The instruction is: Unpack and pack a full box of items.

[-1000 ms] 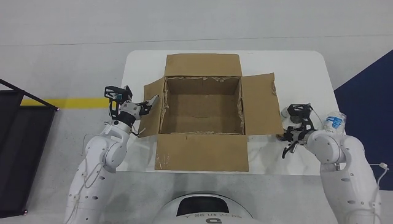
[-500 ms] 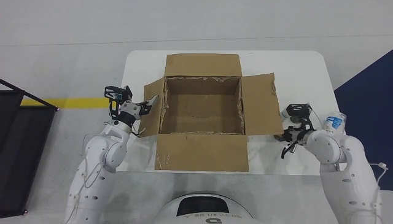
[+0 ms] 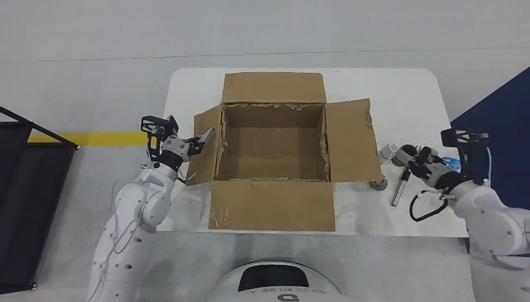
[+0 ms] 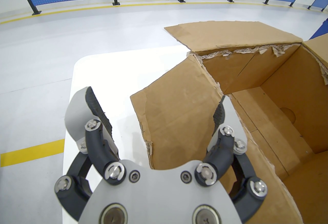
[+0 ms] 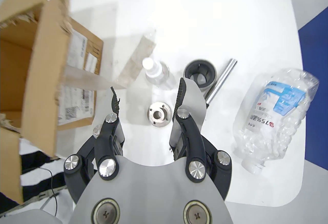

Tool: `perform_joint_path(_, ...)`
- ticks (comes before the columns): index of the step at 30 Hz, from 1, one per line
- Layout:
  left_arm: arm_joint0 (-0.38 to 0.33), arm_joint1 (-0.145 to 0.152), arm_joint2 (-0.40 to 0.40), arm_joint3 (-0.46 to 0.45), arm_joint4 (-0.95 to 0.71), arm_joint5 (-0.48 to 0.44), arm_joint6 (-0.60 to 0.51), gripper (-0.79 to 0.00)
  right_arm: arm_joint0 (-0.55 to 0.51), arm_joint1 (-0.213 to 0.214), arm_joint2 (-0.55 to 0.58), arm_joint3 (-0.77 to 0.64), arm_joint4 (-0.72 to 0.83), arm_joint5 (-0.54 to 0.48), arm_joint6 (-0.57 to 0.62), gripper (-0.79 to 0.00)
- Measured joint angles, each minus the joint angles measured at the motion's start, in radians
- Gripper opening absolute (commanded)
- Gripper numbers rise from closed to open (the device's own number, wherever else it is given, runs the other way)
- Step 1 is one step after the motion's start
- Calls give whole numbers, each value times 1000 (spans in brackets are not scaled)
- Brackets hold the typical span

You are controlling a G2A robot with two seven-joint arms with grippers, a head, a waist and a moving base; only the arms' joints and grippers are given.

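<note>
The open cardboard box (image 3: 273, 207) stands mid-table with all flaps spread and a bare floor inside. My left gripper (image 3: 201, 142) is open at the box's left flap (image 4: 176, 117), one finger on each side of the flap's edge. My right gripper (image 5: 147, 96) is open and holds nothing, just above a metal flange (image 5: 159, 113). Beyond it lie a small spray bottle (image 5: 156, 72), a grey cylinder (image 5: 201, 73) and a metal rod (image 5: 221, 81). A large clear bottle (image 5: 275, 117) lies on its side near the table's right edge.
The loose items sit in a tight group right of the box's right flap (image 3: 352, 141). The white table (image 3: 406, 95) has bare surface behind them. The table's right edge (image 3: 451, 128) runs close to the large bottle (image 3: 451, 163).
My right arm has drawn back to the right, away from the box flap, uncovering the flange, rod and small bottle. The left arm has not moved.
</note>
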Motion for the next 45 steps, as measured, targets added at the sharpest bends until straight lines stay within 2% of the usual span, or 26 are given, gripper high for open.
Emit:
perform_joint_path(2,0,0,0,0,0,0,0,0,-19,-1,19,-43,49,-48,-33,-446)
perform_joint_path(4,0,0,0,0,0,0,0,0,-17,2,16,-73,56,-91,-12,-465)
perform_joint_path(5,0,0,0,0,0,0,0,0,-4,6,1,-89,37,-102,25,-520)
perform_joint_path(6,0,0,0,0,0,0,0,0,14,9,-17,-97,20,-106,59,-625)
perform_joint_path(11,0,0,0,0,0,0,0,0,180,28,-174,-49,-29,-104,252,-745)
perform_joint_path(17,0,0,0,0,0,0,0,0,376,35,-354,78,-54,-76,376,-686)
perform_joint_path(21,0,0,0,0,0,0,0,0,457,35,-427,131,-57,-55,399,-656)
perform_joint_path(23,0,0,0,0,0,0,0,0,481,35,-459,147,-58,-47,404,-643)
perform_joint_path(26,0,0,0,0,0,0,0,0,504,34,-494,167,-49,-37,401,-696)
perform_joint_path(30,15,1,-23,-25,3,35,31,0,521,34,-528,184,-32,-24,396,-727)
perform_joint_path(39,101,10,-135,-87,-29,83,90,0,548,34,-597,206,-3,-14,389,-708)
perform_joint_path(45,128,11,-147,-109,-39,75,98,0,585,31,-660,217,22,-16,385,-727)
